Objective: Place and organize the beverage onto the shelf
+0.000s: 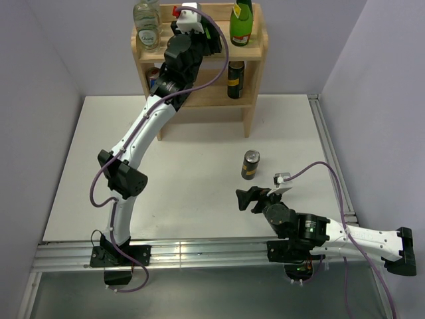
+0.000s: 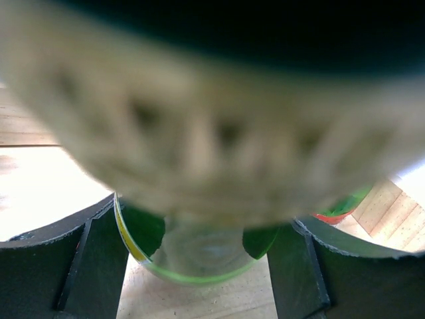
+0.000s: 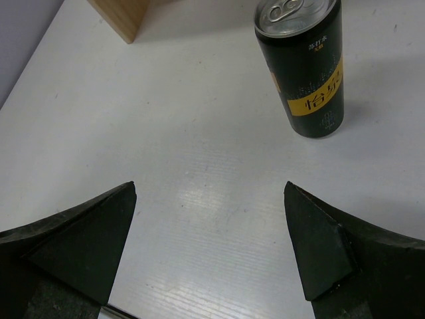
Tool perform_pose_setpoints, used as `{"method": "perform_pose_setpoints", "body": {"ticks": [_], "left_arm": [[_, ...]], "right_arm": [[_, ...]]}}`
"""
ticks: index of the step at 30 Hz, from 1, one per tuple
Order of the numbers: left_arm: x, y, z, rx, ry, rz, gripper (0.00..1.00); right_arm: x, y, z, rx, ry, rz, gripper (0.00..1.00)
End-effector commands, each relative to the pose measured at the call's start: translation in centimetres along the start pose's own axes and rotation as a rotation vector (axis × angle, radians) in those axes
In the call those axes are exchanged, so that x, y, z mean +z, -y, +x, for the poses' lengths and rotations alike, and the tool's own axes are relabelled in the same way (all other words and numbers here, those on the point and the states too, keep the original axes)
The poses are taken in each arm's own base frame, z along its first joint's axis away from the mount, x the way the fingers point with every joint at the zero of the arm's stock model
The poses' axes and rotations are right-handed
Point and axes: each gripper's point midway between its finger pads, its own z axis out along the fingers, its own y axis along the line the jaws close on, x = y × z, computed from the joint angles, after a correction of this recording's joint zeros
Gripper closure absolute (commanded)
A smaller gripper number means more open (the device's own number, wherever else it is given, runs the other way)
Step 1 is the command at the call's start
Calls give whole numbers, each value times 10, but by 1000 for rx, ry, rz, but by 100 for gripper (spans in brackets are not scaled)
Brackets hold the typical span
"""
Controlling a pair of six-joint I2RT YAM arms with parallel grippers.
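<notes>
The shelf [image 1: 255, 54] stands at the 12 o'clock edge of the desk [image 1: 199, 199]. A clear bottle [image 1: 147, 25] stands on the top tier. The left end effector [image 1: 201, 30] reaches over the middle of that tier, with the clear bottle at its 9 o'clock. A standing green bottle [image 1: 242, 23] is at its 3 o'clock.

In the wrist view the left end effector [image 2: 196, 272] looks clamped on the gripped green bottle [image 2: 192, 246], a finger on each side. The bottle's glass base shows over the wooden boards. I cannot tell whether the base touches the wood.

I judge the step in hand to be setting this bottle down between its two neighbours. The next move calls for a straight lowering until the base sits flat. The fingers then part and the arm backs out toward 6 o'clock without brushing either bottle.

On the middle tier a dark can [image 1: 236, 80] stands at the right.

Out on the desk a loose dark can [image 1: 250, 165] stands upright, well apart from the shelf. The right end effector [image 1: 247, 199] waits just beside it at its 6 o'clock, fingers spread wide and holding nothing. From the right wrist view the loose can [image 3: 305, 66] sits at 1 o'clock of the gap in the right end effector [image 3: 209, 193]. That arm probably needs to shift slightly rightward and move forward before closing.
</notes>
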Motion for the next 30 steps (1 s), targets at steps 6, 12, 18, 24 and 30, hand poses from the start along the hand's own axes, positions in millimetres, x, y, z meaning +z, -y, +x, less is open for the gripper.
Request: {"method": "perform_pose_setpoints", "body": {"ticks": [6,12,18,24,30], "left_arm": [[-14,18,-65,-77,147,91,100],[-55,20,-103,-82,169,90,100],[-89,22,-126,-57,165,105,100],[-121,23,-102,-58,42,133,100],[-173,17,-33,-67,-88,132,100]], "right_arm": [[1,-2,-5,20,27,-1,1],[1,-2,-5,17,25,1,1],[1,-3,-5,13,25,2,1],[2,-2,-5,8,26,13,1],[2,-2,-4,4,23,14,1]]}}
